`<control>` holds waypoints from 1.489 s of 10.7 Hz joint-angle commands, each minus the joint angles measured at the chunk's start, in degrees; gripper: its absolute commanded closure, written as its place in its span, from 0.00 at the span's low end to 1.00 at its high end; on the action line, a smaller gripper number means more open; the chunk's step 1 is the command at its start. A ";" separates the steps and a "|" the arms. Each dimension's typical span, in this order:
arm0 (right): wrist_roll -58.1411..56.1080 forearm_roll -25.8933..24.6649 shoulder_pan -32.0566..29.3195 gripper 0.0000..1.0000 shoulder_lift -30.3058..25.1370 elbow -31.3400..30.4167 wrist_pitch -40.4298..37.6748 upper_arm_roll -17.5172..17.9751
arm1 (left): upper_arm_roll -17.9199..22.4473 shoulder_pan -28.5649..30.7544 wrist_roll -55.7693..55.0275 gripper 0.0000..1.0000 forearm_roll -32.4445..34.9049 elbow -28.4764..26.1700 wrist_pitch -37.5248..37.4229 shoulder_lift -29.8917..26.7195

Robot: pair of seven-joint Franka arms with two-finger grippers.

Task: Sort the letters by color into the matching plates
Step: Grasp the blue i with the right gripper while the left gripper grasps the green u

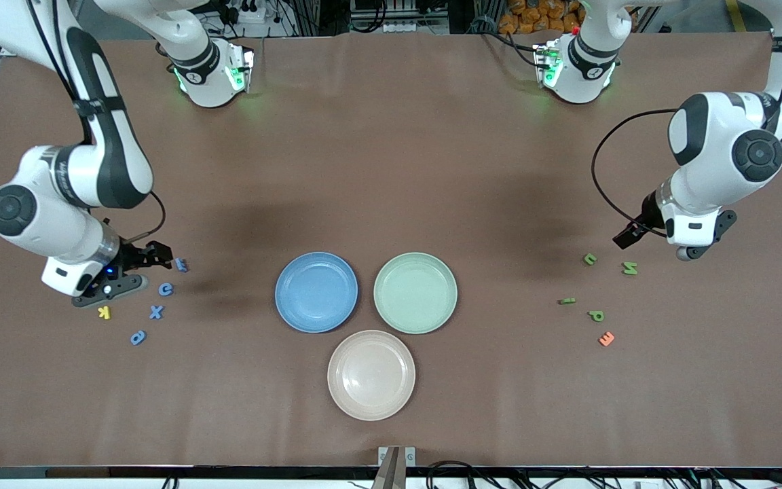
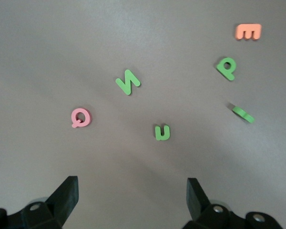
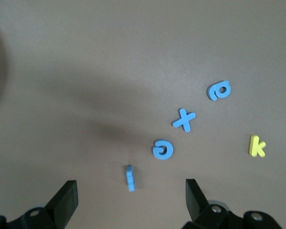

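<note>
Brown table [image 1: 391,170], lab clutter along the robots' edge. Right gripper [image 3: 131,198] over blue letters [image 3: 183,120] at right arm's end, fingers wide apart, nothing held; a yellow k [image 1: 104,312] among them. Mid-table: blue plate [image 1: 316,292] beside green plate [image 1: 415,293], beige plate [image 1: 371,375] nearer the front cam; none holds a letter. Green letters [image 1: 592,286] plus orange E [image 1: 607,338] at left arm's end. Left gripper [image 2: 132,198] above them, fully open, empty; pink Q [image 2: 80,117] below it.
</note>
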 commanded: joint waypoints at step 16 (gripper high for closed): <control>-5.36 -0.39 -5.73 0.37 4.90 -18.25 25.86 5.25 | 0.64 -2.17 -10.55 0.00 -0.70 -2.12 24.59 18.21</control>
